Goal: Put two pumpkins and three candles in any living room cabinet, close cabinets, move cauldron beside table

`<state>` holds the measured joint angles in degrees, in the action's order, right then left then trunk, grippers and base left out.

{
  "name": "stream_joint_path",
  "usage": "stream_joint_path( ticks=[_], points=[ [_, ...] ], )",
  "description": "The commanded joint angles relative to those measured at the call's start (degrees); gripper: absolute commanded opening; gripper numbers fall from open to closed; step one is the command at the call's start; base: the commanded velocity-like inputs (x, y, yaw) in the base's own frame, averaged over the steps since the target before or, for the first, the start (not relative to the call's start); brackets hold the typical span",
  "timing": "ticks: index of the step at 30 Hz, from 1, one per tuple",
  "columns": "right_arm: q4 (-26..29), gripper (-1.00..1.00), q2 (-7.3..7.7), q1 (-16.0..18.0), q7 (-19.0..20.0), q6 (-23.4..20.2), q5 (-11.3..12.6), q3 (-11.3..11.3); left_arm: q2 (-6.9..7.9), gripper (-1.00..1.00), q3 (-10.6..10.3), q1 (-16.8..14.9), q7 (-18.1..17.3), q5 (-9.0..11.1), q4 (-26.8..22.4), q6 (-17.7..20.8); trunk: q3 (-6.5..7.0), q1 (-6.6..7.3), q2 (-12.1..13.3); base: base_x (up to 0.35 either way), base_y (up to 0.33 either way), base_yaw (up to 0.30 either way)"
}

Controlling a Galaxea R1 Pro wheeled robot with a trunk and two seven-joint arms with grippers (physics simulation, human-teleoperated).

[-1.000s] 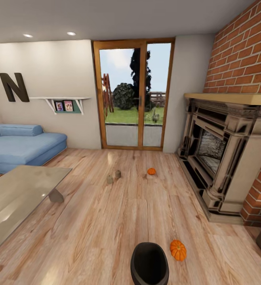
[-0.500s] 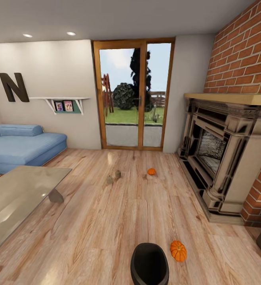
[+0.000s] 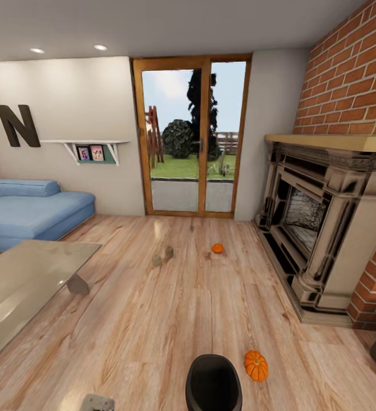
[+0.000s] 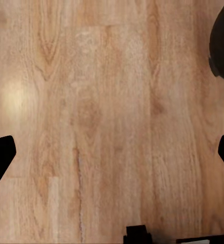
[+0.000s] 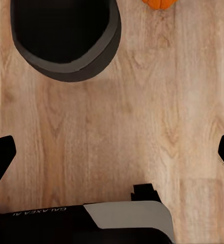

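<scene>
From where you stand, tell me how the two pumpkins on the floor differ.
The near pumpkin sits right beside the black cauldron, close to the robot; the far pumpkin lies out in the open floor toward the glass door, not far from two candles. The near pumpkin looks bigger in the head view, likely only from distance. Both are orange, ribbed, and rest on the wood floor, neither yet in a cabinet.

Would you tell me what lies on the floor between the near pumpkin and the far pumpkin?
In the head view, only bare wood plank floor lies between the near pumpkin beside the cauldron and the far pumpkin.
</scene>
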<state>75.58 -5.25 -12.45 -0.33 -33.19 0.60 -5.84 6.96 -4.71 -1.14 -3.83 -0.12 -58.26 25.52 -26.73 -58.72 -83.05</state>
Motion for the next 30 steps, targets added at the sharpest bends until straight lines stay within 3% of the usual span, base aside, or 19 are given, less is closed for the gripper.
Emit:
stream_joint_path(
  ticks=[1,7,12,22,30],
  points=[
    [0.12,1.0,0.03,0.5,-0.09,-0.3,0.08,-0.1,-0.56,1.0,-0.17,-0.5,-0.12,-0.08,-0.03,0.29,-0.05,-0.01,-0.03,0.049,-0.038,0.0],
    [-1.62,1.0,0.22,4.24,-0.42,-0.34,-0.2,-0.13,-4.04,1.0,-0.29,-3.88,0.22,-0.23,-0.05,0.75,-0.05,-0.01,-0.03,0.02,-0.013,0.0],
    [-6.19,1.0,0.08,7.05,-0.6,2.18,-0.25,-0.14,-5.73,1.0,-0.25,-4.46,0.48,-0.18,0.26,0.27,-0.05,-0.01,-0.03,0.131,-0.075,0.0],
    [-7.72,1.0,-0.27,7.68,-0.63,4.15,-0.1,0.58,-6.38,1.0,-0.22,-4.57,0.74,0.03,0.34,-0.91,-0.04,-0.01,-0.03,0.061,-0.093,-0.012],
    [-9.24,1.0,-0.23,7.7,-0.57,4.27,-0.01,0.73,-6.93,1.0,-0.21,-4.57,0.65,-0.07,0.35,-1.91,0.21,-0.01,-0.03,0.022,-0.041,-0.21]
  ],
)
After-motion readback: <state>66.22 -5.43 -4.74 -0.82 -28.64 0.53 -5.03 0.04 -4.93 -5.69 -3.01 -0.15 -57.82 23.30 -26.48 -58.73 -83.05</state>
